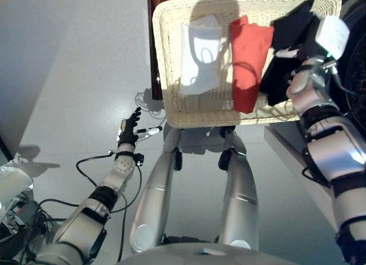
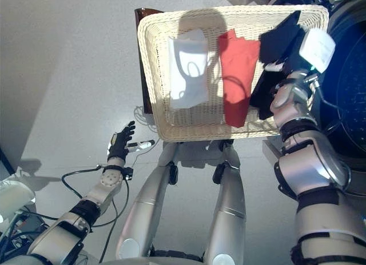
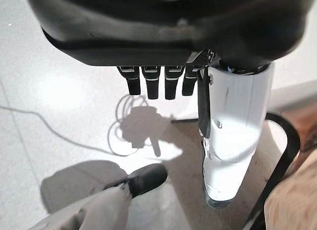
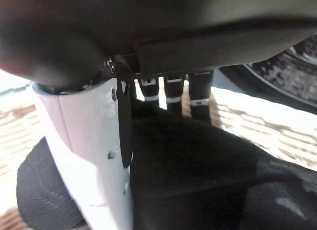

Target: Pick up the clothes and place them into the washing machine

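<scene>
Pale grey floor (image 1: 74,76) surrounds a wicker basket (image 1: 171,113) holding three garments: a black garment (image 1: 286,33) at its right end, a red cloth (image 1: 249,53) beside it, a white cloth (image 1: 199,56) further left. The right hand (image 4: 84,155) starts to close on the black garment. The left hand (image 1: 128,131) hangs over the floor, fingers straight, holding nothing.

— In the basket (image 2: 150,76)?
— White cloth (image 2: 189,71), red cloth (image 2: 237,71), black cloth (image 2: 274,48), side by side.
— Right hand (image 2: 280,68)?
— On the black cloth, fingers hidden.
— Left hand (image 2: 120,140)?
— Low over the floor (image 2: 63,76), fingers straight.
</scene>
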### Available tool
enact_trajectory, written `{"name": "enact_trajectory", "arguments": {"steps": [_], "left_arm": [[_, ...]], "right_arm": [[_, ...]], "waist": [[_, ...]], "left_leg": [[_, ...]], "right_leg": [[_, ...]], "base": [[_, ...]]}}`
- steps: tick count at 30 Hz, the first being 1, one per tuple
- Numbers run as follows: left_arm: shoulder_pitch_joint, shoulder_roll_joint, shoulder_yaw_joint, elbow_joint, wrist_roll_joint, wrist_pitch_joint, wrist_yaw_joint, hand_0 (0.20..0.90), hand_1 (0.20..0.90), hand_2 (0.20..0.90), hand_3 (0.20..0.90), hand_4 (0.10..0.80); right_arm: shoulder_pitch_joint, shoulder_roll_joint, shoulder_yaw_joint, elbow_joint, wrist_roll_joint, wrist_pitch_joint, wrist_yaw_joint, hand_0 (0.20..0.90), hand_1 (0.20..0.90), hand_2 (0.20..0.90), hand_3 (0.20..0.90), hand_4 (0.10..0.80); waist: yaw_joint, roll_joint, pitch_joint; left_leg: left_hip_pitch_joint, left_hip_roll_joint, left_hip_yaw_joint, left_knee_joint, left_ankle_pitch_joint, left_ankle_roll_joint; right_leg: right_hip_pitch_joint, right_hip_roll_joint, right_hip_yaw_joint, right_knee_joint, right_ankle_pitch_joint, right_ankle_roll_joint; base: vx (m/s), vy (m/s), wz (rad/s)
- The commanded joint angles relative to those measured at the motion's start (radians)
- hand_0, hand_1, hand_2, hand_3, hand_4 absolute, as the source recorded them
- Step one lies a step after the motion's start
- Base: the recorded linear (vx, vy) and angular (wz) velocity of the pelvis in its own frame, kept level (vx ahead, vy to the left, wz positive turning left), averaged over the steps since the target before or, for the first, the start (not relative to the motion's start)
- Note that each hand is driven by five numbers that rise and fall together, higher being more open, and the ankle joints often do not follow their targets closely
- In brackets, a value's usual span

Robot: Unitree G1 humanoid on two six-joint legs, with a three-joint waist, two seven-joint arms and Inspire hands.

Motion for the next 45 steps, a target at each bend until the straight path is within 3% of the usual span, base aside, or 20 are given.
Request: {"name": "enact_trajectory", "arguments": {"steps": [1,9,18,21,27,32,34,36,40,42,45], "left_arm": [[0.036,-0.004,-0.006,0.02,-0.015,-0.032,0.03,0.9,0.9,0.9,0.9,0.8],[0.026,-0.008,-0.001,0.061,-0.001,-0.028,0.029,0.9,0.9,0.9,0.9,0.8],[0.063,-0.009,0.019,0.137,0.02,-0.008,0.005,0.9,0.9,0.9,0.9,0.8],[0.082,-0.006,0.029,0.14,0.017,-0.005,-0.007,0.9,0.9,0.9,0.9,0.8],[0.117,-0.002,0.064,0.129,0.008,-0.007,-0.025,0.9,0.9,0.9,0.9,0.8],[0.17,-0.013,0.086,0.101,-0.002,-0.005,-0.048,0.9,0.9,0.9,0.9,0.8],[0.177,-0.021,0.091,0.105,-0.004,-0.002,-0.053,0.9,0.9,0.9,0.9,0.8],[0.201,-0.053,0.092,0.124,-0.012,0.001,-0.069,0.9,0.9,0.9,0.9,0.8],[0.21,-0.066,0.093,0.14,-0.018,0.0,-0.078,0.9,0.9,0.9,0.9,0.8],[0.21,-0.069,0.078,0.122,-0.033,-0.009,-0.078,0.9,0.9,0.9,0.9,0.8],[0.195,-0.066,0.065,0.124,-0.046,-0.013,-0.075,0.9,0.9,0.9,0.9,0.8]], "right_arm": [[0.032,0.025,0.084,0.001,-0.015,-0.021,0.093,0.2,0.2,0.2,0.2,0.3],[0.113,0.019,0.039,-0.008,0.028,-0.032,0.102,0.2,0.2,0.2,0.2,0.3],[0.25,0.004,-0.069,-0.04,0.093,-0.039,0.101,0.2,0.2,0.2,0.2,0.3],[0.301,0.003,-0.16,-0.06,0.204,-0.067,0.102,0.2,0.2,0.2,0.2,0.3],[0.468,0.084,-0.439,-0.175,0.635,-0.201,0.137,0.2,0.2,0.2,0.2,0.3],[0.59,0.274,-0.689,-0.274,1.165,-0.371,0.256,0.2,0.2,0.2,0.2,0.3],[0.605,0.307,-0.701,-0.301,1.243,-0.391,0.297,0.2,0.2,0.2,0.2,0.3],[0.623,0.389,-0.791,-0.355,1.418,-0.46,0.352,0.2,0.2,0.2,0.2,0.3],[0.602,0.388,-0.827,-0.356,1.463,-0.492,0.353,0.2,0.2,0.2,0.2,0.3],[0.53,0.382,-0.862,-0.405,1.476,-0.55,0.326,0.2,0.2,0.2,0.2,0.3],[0.431,0.336,-0.881,-0.421,1.472,-0.587,0.288,0.2,0.2,0.2,0.2,0.3]], "waist": [[0.014,0.059,0.026],[-0.001,0.041,0.009],[-0.037,-0.004,-0.043],[-0.05,-0.015,-0.058],[-0.07,-0.019,-0.081],[-0.079,-0.003,-0.106],[-0.077,0.0,-0.111],[-0.076,0.022,-0.129],[-0.072,0.045,-0.131],[-0.064,0.078,-0.107],[-0.062,0.095,-0.074]], "left_leg": [[-0.019,-0.035,-0.015,0.083,-0.063,-0.075],[0.036,-0.033,-0.017,0.063,-0.054,-0.083],[0.22,-0.021,-0.005,-0.001,-0.049,-0.088],[0.282,-0.019,0.0,-0.022,-0.049,-0.086],[0.388,-0.016,0.01,-0.059,-0.057,-0.08],[0.444,-0.014,0.026,-0.1,-0.059,-0.077],[0.45,-0.015,0.031,-0.108,-0.052,-0.076],[0.471,-0.017,0.041,-0.129,-0.056,-0.077],[0.466,-0.021,0.044,-0.119,-0.051,-0.076],[0.435,-0.021,0.063,-0.037,-0.095,-0.059],[0.353,-0.022,0.09,0.115,-0.158,-0.049]], "right_leg": [[0.031,0.0,0.01,-0.065,0.079,0.038],[0.102,0.001,0.003,-0.108,0.095,0.041],[0.3,0.017,0.009,-0.212,0.13,0.047],[0.359,0.024,0.02,-0.234,0.134,0.048],[0.458,0.033,0.03,-0.272,0.134,0.046],[0.499,0.038,0.043,-0.306,0.135,0.048],[0.5,0.038,0.046,-0.312,0.143,0.048],[0.514,0.039,0.056,-0.322,0.135,0.051],[0.501,0.035,0.062,-0.304,0.129,0.046],[0.442,0.035,0.065,-0.19,0.074,0.039],[0.357,0.027,0.069,-0.068,0.037,0.032]], "base": [[-0.092,0.009,0.0],[-0.006,-0.015,0.04],[0.015,-0.02,-0.02],[0.035,-0.009,-0.08],[0.038,-0.011,-0.1],[0.038,0.028,-0.17],[0.026,0.044,-0.18],[0.042,0.075,-0.28],[-0.009,0.054,-0.15],[-0.082,0.11,-0.01],[-0.11,0.055,-0.15]]}}
